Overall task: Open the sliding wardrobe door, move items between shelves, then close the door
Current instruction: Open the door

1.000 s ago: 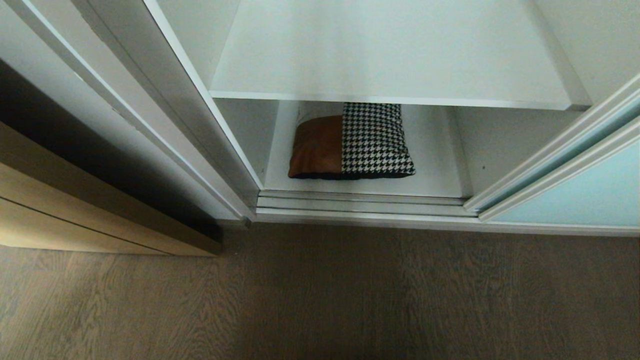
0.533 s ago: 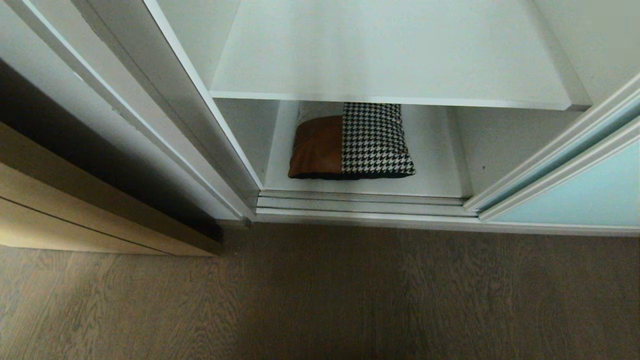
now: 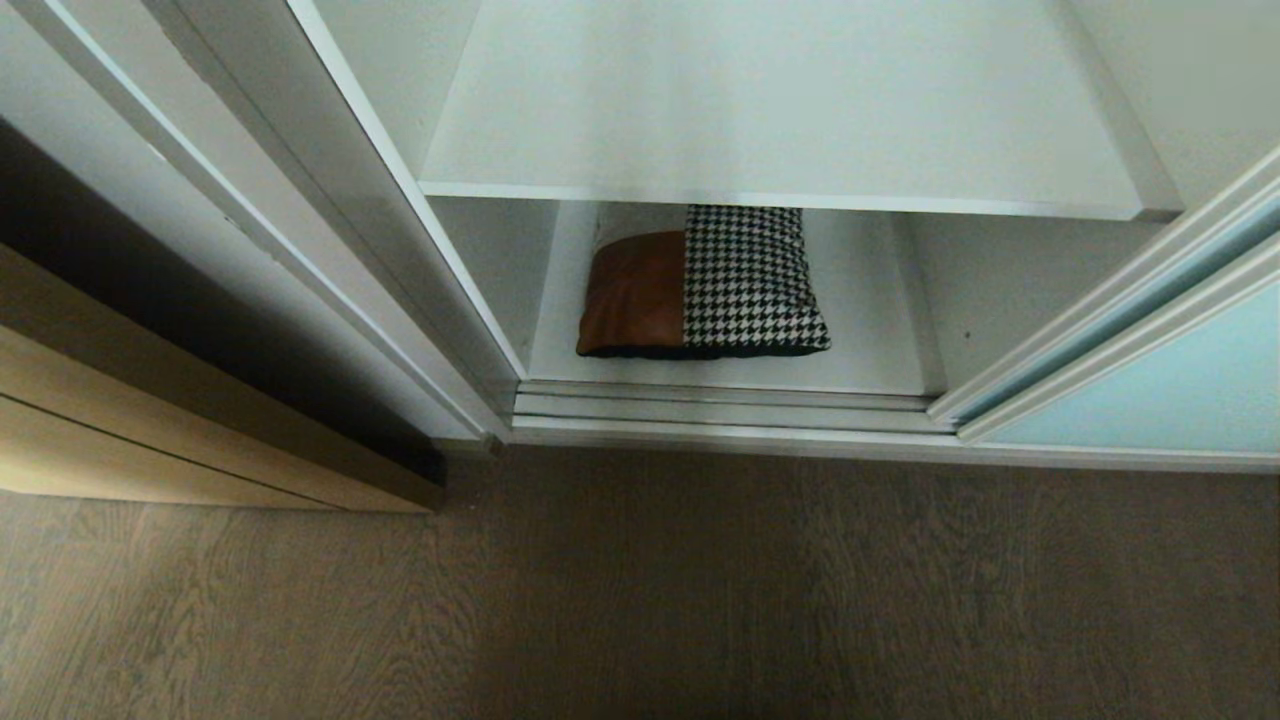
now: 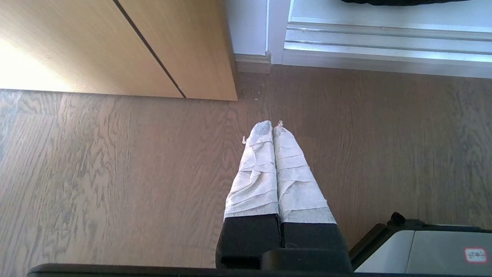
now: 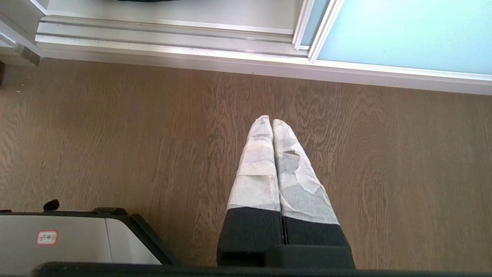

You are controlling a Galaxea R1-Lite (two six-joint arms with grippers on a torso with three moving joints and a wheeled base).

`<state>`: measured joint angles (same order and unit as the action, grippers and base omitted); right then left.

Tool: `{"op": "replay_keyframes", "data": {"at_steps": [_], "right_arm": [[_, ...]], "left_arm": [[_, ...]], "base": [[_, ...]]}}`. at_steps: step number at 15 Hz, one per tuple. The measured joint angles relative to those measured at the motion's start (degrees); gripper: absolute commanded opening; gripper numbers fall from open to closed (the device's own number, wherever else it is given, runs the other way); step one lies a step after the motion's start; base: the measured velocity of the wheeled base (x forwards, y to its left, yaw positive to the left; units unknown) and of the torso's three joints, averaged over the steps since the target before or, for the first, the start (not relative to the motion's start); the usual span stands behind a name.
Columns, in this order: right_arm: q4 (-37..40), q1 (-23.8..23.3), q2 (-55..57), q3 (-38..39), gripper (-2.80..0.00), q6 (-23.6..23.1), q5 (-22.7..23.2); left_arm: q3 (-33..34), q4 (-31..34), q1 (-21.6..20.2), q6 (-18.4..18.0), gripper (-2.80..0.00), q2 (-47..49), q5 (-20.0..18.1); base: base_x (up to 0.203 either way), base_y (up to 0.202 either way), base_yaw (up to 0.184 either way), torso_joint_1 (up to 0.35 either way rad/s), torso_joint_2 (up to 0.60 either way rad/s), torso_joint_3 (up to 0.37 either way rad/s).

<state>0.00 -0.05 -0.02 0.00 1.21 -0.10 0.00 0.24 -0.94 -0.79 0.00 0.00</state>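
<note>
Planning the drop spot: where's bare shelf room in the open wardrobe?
The upper white laminate shelf shows bare from wall to wall. On the lower white shelf, the rust-brown and houndstooth folded bundle fills the middle-left; free strips remain beside each wall, wider toward the aqua glass sliding door.

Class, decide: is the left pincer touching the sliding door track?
Apart. The left wrist view shows the shut left pincer over bare floor, short of the track.

**Dim head view, sunlit wrist views**

The head view is dim: the floor [image 3: 640, 590] darkens toward its lower edge, and shadow fills the gap beside the wooden door [image 3: 150, 430]. In the left wrist view, glare bleaches that door. Everything is sharp.
</note>
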Motion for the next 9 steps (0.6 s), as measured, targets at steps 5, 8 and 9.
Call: {"op": "replay_keyframes", "data": {"at_steps": [5, 8, 9], "right_arm": [[0.0, 0.0, 0.0, 0.0, -2.8, -0.01, 0.0], [0.0, 0.0, 0.0, 0.0, -2.8, -0.01, 0.0], [0.0, 0.0, 0.0, 0.0, -2.8, -0.01, 0.0]], "left_arm": [[0.0, 0.02, -0.05, 0.0, -2.8, 0.02, 0.0], [0.0, 0.0, -0.07, 0.06, -2.8, 0.02, 0.0], [0.0, 0.02, -0.05, 0.11, -2.8, 0.05, 0.0]], "base": [[0.0, 0.0, 0.0, 0.0, 0.0, 0.0], [0.0, 0.0, 0.0, 0.0, 0.0, 0.0], [0.0, 0.0, 0.0, 0.0, 0.0, 0.0]]}}
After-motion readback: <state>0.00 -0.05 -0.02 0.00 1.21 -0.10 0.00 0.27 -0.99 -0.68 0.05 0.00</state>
